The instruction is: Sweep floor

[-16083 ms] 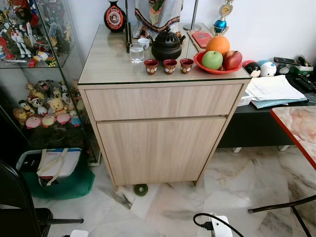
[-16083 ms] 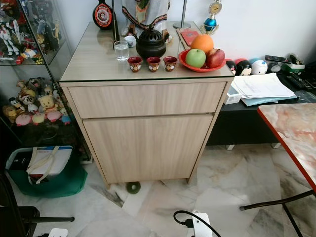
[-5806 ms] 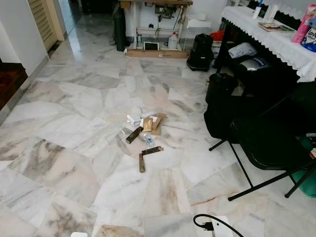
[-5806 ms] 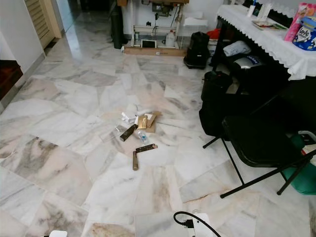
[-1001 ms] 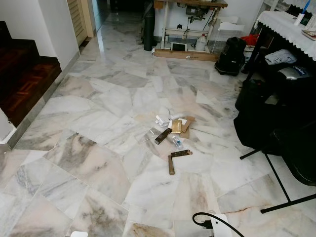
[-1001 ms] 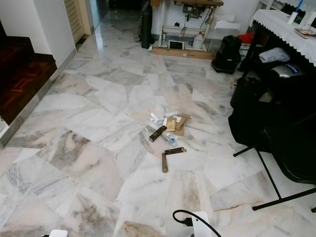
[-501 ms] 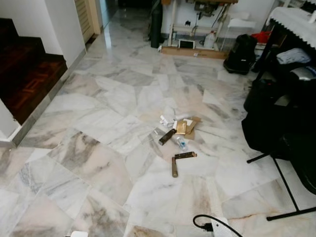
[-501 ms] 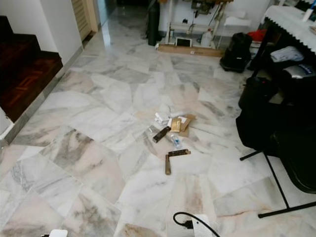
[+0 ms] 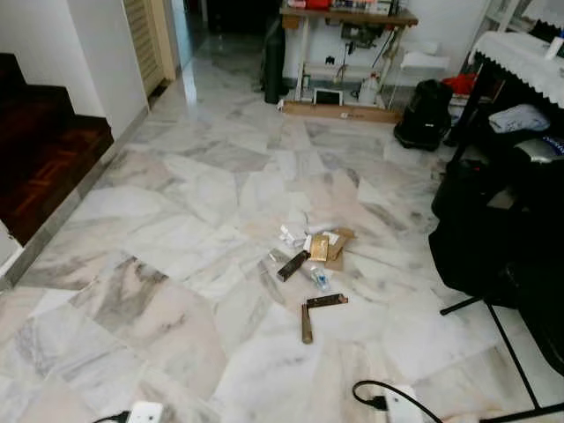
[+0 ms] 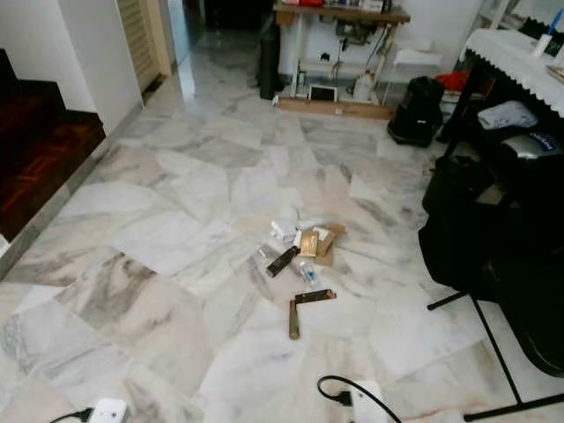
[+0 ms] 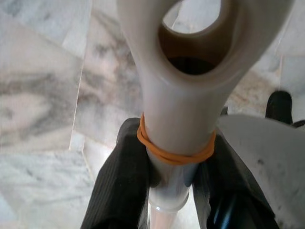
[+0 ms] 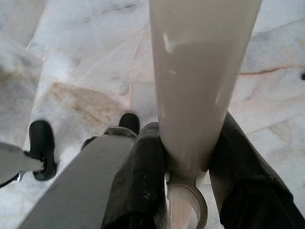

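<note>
The room has a wide marble floor (image 9: 167, 220) of pale, veined slabs, with dark wooden steps (image 9: 40, 150) on the robot's left and a black folding chair (image 9: 520, 291) and dark bags (image 9: 423, 115) on its right. A table with a white lace cloth (image 9: 520, 53) stands at the far right, and a low work stand (image 9: 348, 18) is against the back wall. Near the middle of the floor lies a small pile of litter (image 9: 310, 256): flat cardboard pieces, paper scraps, a small plastic bottle and some dark brown sticks, all close together. The pile is ahead of the robot and slightly to its right, well apart from its body, so I judge the right arm is a little nearer to it. In the left wrist view the left gripper (image 11: 167, 167) has its fingers closed around a cream plastic handle (image 11: 176, 109) with an orange rubber band (image 11: 174, 152). In the right wrist view the right gripper (image 12: 186, 167) clamps a cream pole (image 12: 200, 81) in the same way. Which tool each handle belongs to I cannot tell. Both handles point down to the floor near the robot, so it probably has to walk forward first.
</note>
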`<state>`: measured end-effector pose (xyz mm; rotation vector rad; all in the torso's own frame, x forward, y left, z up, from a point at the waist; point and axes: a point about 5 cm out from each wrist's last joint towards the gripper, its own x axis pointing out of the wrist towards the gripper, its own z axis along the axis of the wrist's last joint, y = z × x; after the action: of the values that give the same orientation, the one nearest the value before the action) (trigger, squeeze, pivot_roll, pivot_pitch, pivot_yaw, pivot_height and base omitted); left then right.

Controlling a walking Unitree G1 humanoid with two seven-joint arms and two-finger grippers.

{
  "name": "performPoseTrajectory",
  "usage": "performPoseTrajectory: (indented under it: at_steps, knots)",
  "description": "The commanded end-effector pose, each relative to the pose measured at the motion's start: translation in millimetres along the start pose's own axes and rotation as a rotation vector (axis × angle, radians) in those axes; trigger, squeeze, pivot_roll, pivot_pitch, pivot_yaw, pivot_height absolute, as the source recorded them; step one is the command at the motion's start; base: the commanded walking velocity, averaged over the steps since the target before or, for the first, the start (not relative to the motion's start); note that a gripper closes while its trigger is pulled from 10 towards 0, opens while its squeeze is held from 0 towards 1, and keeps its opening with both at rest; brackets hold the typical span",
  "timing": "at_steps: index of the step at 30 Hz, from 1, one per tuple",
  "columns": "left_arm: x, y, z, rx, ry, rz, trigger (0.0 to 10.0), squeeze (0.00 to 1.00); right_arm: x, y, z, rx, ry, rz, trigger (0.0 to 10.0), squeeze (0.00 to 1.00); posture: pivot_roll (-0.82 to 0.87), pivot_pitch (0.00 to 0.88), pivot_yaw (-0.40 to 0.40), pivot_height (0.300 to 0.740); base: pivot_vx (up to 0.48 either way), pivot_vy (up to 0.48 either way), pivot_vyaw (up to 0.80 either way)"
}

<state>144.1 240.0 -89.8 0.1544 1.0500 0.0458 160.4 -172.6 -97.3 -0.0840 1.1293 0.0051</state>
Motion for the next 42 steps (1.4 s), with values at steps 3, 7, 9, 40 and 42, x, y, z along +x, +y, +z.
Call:
performPoseTrajectory:
  at_steps: [3,7,9,40,42]
  knots:
    - [5.1,-24.0,23.7,-0.155,-0.102,0.022,10.0,0.00,-1.4,1.6,42.9,0.155,-0.230,0.052,10.0,0.00,0.04,0.002,-0.079,0.740,0.000,0.000,0.00]
    - [4.5,-16.4,24.0,-0.156,-0.108,0.029,10.0,0.00,-1.4,1.2,42.8,0.156,-0.231,0.049,10.0,0.00,0.04,0.002,-0.079,0.740,0.000,0.000,0.00]
    - [4.2,-13.2,24.0,-0.158,-0.111,0.032,10.0,0.00,-1.5,0.9,43.0,0.154,-0.233,0.045,10.0,0.00,0.04,0.002,-0.079,0.740,0.000,0.000,0.00]
    - [2.5,-3.5,20.1,-0.059,-0.103,0.027,10.0,0.00,-1.8,0.2,44.6,0.064,-0.232,0.083,10.0,0.00,0.04,0.018,-0.073,0.740,0.000,0.000,0.00]
    - [2.0,-0.5,18.7,-0.052,-0.098,0.029,10.0,0.00,-2.0,-3.4,44.4,0.063,-0.234,0.079,10.0,0.00,0.04,0.018,-0.074,0.740,0.000,0.000,0.00]
